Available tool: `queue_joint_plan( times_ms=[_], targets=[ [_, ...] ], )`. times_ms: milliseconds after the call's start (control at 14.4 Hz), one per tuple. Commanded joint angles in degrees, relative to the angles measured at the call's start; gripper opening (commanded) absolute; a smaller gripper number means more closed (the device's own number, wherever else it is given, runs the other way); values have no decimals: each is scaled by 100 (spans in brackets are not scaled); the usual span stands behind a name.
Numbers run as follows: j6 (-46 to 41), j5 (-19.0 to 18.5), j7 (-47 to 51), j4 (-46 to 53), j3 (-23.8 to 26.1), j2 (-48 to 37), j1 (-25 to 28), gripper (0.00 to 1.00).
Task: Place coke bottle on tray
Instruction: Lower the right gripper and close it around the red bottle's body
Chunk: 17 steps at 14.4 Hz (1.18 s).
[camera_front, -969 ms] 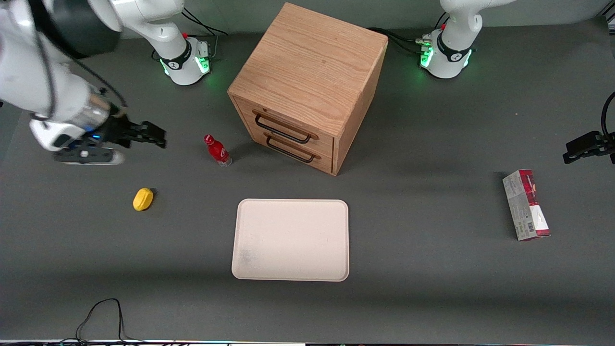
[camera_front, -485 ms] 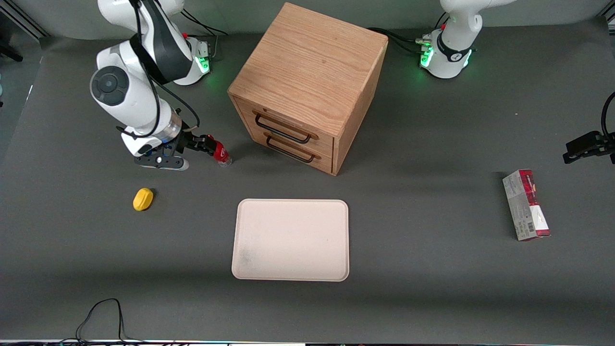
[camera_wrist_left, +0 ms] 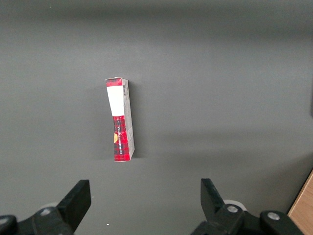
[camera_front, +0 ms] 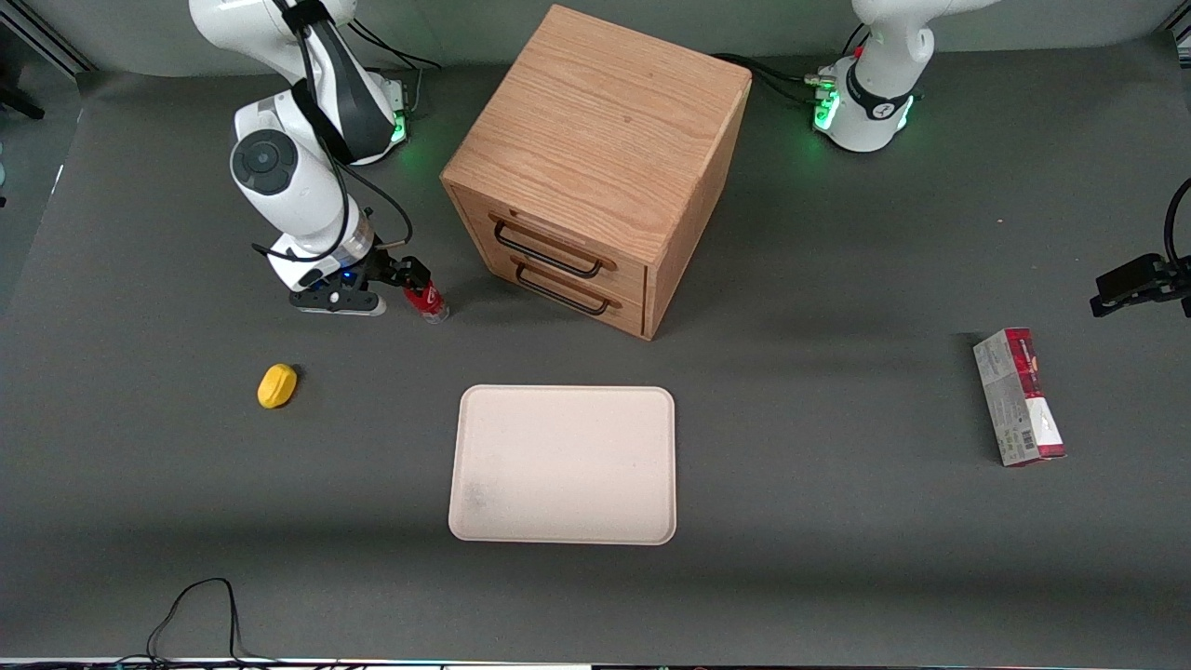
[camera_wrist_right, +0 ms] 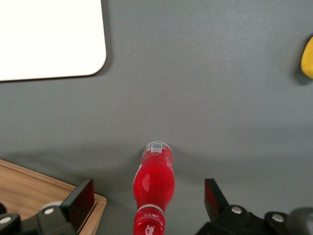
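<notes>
Coke bottle (camera_front: 427,301): small, glossy red plastic with a narrow waist, a red cap and a clear base; it stands upright on the table mat, in front of the cabinet and toward the working arm's end, farther from the front camera than the tray and not on it.
Gripper (camera_front: 414,279): matte black fingers spread wide, still above the bottle; the wrist view shows a clear gap between each finger (camera_wrist_right: 82,198) and the red plastic, so nothing is gripped.
Tray (camera_front: 563,463): flat cream-beige rectangle with rounded corners and a low raised rim, faintly smudged near one corner; it lies well apart from the bottle, nearer the front camera.
Cabinet (camera_front: 595,149): boxy, light oak-grain wood, two drawers with thin dark wire handles.
Yellow object (camera_front: 276,385): small, smooth and rounded, lying toward the working arm's end, nearer the front camera than the gripper.
Carton (camera_front: 1018,396): long red-and-grey box lying flat toward the parked arm's end.
Table mat (camera_front: 837,558): dull dark grey, even surface.
Change: a second ago the gripper hung well away from the bottle toward the working arm's end; half a second ago it was high above the bottle; now the arm has drawn closer in, and the bottle has stayed where it was.
</notes>
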Motion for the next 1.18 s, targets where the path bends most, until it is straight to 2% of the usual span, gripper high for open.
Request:
queue_joint_plan(
  times_ms=[0,346,762,1108],
  targets=[
    [259,-97,78,-407,54,-220,64,100],
    [523,-124,69,-628,80,-193,64,99],
    [435,-124,69,-645,80,-184,64,68],
    [435,-124,78,-707,107,-184,90,67]
  ],
)
